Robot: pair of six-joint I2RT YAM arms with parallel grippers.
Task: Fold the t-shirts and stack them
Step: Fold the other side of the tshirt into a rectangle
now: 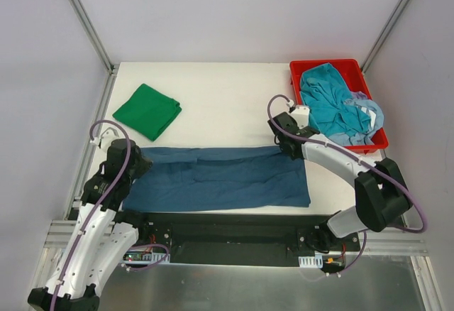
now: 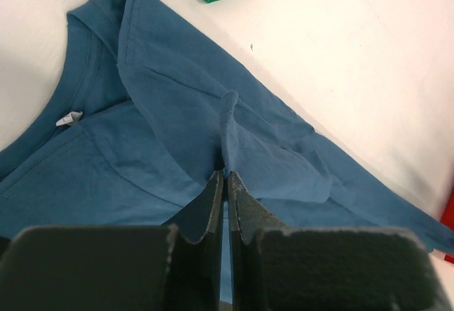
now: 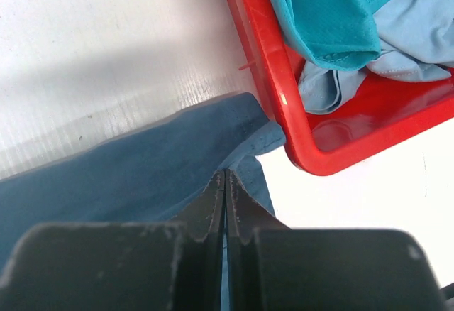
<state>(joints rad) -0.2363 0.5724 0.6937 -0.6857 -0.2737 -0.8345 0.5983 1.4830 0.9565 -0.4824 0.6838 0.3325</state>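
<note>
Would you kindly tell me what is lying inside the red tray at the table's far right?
A crumpled teal t-shirt lies over a pale blue t-shirt in the red tray. Whatever lies beneath them is covered.

Overhead view: bright, even, diffuse light from above. The white table (image 1: 213,91) is near washed out, and only soft, faint shadows lie beside the arms. The metal plate (image 1: 234,286) at the bottom carries a dull sheen.

Left wrist view: the blue shirt (image 2: 177,133) is sharp. The left gripper (image 2: 225,176) is dark and soft-edged, and the table is blown out upper right.

Right wrist view: a white glare streak runs along the red tray (image 3: 284,105) rim and a grey shadow band crosses the table. The right gripper (image 3: 225,176) is underexposed and blurred.
</note>
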